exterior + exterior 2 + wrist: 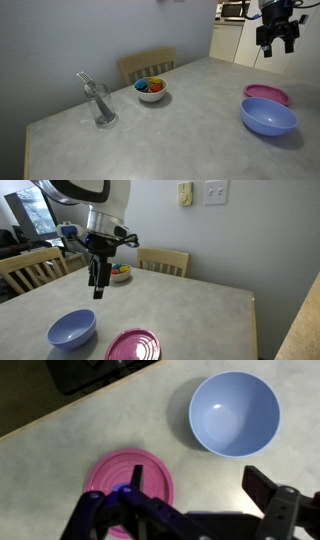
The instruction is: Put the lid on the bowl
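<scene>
The magenta-pink lid [266, 94] lies flat on the grey table, next to the periwinkle-blue bowl [268, 117]; both also show in an exterior view, lid [133, 345] and bowl [72, 330], and in the wrist view, lid [128, 488] and bowl [234, 412]. The bowl is empty and upright. My gripper [277, 40] hangs high above the table, well above lid and bowl, also seen in an exterior view [97, 283]. In the wrist view its fingers [200, 485] are spread wide and hold nothing; one finger overlaps the lid's edge in the picture.
A small white bowl with colourful contents [150, 90] and a clear glass with utensils [98, 102] stand on the table. Wooden chairs [164, 260] stand at the table's edges. The table edge [70, 405] runs close to the lid.
</scene>
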`<state>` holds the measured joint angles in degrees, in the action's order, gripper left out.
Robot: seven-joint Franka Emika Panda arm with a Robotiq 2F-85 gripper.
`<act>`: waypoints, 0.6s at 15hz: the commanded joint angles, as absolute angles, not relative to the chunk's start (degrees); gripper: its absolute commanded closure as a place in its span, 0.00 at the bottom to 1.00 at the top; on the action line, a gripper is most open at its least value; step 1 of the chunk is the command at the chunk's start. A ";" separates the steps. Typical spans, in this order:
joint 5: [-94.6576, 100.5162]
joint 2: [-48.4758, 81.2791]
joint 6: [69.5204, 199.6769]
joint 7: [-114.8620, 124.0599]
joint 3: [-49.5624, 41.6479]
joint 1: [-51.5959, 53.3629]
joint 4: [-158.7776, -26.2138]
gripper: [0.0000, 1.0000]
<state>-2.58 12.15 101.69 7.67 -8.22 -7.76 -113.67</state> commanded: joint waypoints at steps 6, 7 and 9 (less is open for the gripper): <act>-6.12 16.47 102.88 9.71 -8.95 -8.79 -111.39 0.00; -6.15 16.82 102.99 9.77 -8.96 -8.81 -111.20 0.00; -6.27 18.03 103.17 9.93 -8.97 -8.87 -110.45 0.00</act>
<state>-6.15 16.95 103.10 9.82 -8.98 -8.74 -111.17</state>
